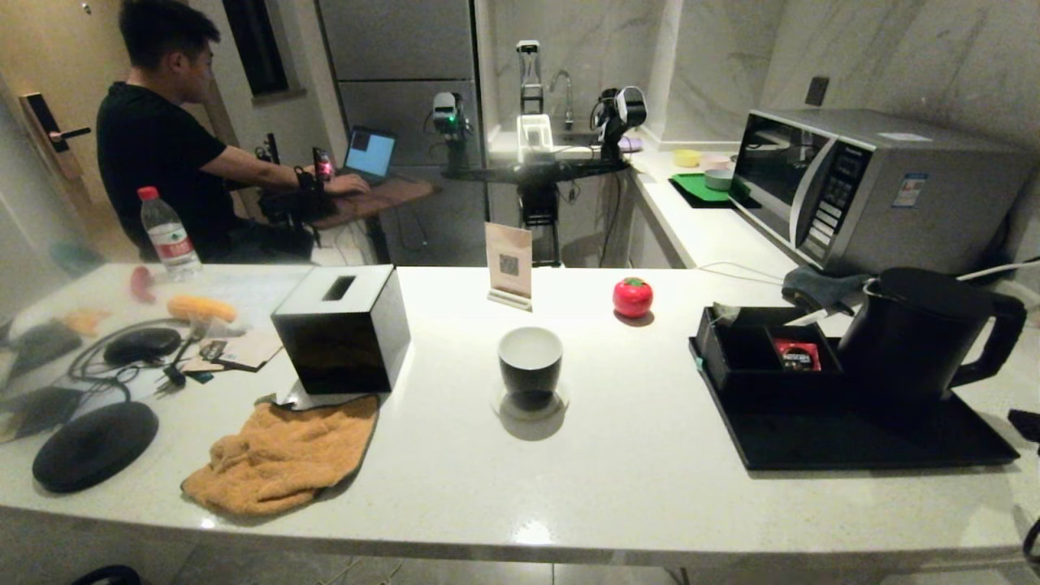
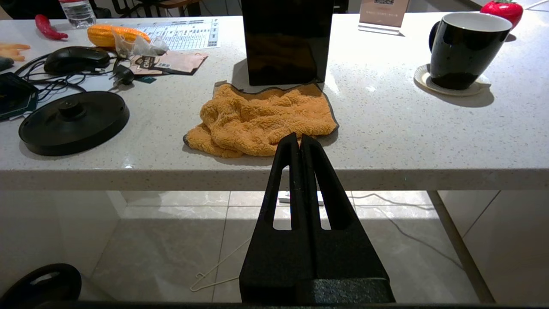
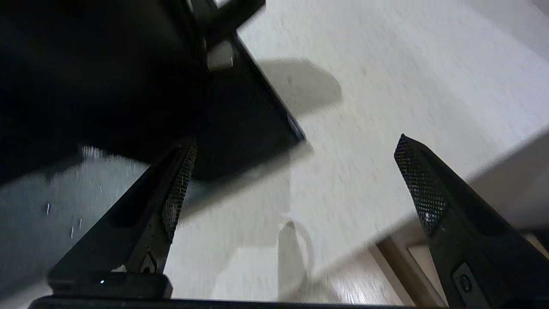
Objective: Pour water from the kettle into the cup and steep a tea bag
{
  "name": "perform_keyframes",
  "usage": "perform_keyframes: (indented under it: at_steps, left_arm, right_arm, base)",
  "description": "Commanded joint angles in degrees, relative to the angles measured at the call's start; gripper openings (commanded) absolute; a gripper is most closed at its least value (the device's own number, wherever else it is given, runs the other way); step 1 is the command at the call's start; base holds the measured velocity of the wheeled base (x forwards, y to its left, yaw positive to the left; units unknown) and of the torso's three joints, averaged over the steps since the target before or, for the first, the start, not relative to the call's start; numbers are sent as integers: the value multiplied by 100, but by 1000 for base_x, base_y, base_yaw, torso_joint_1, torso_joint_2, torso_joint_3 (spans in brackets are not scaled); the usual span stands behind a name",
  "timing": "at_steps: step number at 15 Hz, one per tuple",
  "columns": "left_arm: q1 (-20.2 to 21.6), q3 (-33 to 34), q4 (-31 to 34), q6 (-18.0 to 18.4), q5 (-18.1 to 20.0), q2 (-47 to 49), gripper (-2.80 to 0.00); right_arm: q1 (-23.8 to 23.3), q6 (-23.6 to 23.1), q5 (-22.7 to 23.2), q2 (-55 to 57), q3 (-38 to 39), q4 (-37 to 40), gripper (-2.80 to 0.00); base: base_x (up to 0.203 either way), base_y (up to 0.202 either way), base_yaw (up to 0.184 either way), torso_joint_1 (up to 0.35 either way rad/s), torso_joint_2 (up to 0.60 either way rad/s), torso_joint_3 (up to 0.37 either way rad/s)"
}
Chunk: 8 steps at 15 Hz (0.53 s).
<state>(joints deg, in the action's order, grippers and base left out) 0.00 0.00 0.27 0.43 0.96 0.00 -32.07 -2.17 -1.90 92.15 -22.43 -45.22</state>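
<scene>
White speckled counter (image 1: 617, 422), marble walls (image 1: 715, 57), tiled floor (image 2: 171, 240), dim light

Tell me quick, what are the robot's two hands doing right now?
Left gripper: shut, empty, parked in front of the counter edge.
Right gripper: open, empty, near the black tray's corner.

Head view high over counter (image 1: 617, 422); left wrist low at edge, sharing cup (image 2: 465, 49); right wrist close

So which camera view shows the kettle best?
The head view: the whole kettle stands on the black tray, with handle and lid visible. The right wrist view gives only a dark blur there. The left wrist view does not show it.
</scene>
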Motion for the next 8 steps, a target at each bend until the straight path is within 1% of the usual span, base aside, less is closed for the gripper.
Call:
perform_keyframes:
  at_steps: [1, 5, 8]
  left_arm:
    - [0, 0, 0, 1, 0, 0, -280]
    - [0, 0, 0, 1, 0, 0, -280]
    - [0, 0, 0, 1, 0, 0, -280]
  right_arm:
    - [-7, 15, 26, 524, -251, -329, 0]
    - [-9, 39, 45, 846, -883, -353, 0]
    - [-10, 34, 41, 1053, -1063, -391, 0]
  base:
    - [0, 0, 0, 0, 0, 0]
    - [0, 0, 0, 0, 0, 0]
    - [0, 0, 0, 0, 0, 0]
